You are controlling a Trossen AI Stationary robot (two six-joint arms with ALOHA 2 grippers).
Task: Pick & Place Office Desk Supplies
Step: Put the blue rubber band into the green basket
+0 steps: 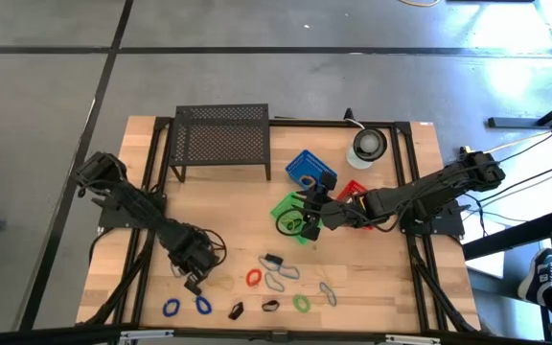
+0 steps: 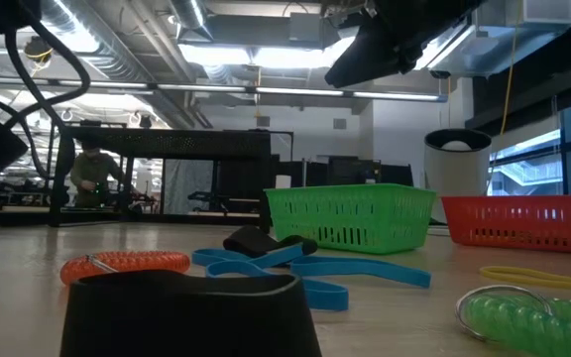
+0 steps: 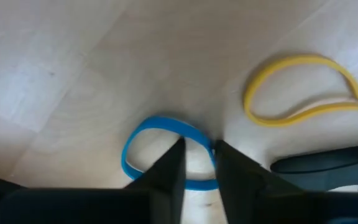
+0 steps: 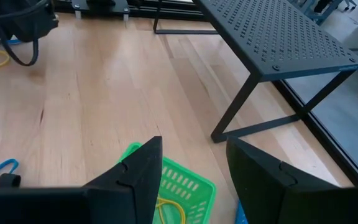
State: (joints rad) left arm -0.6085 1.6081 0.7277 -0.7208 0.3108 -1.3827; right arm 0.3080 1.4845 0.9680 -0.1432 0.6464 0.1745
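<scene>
The left gripper, fingers nearly closed on the rim of a blue loop lying on the table beside a yellow loop, works near the front-left, while the right gripper hangs open above the green basket.

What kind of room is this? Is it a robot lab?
Probably a robot lab or workshop. A wooden table holds small baskets, like the green basket, and scattered colored bands. Beyond it, the low view shows a bare ceiling with strip lights and a person at a distant workbench.
</scene>
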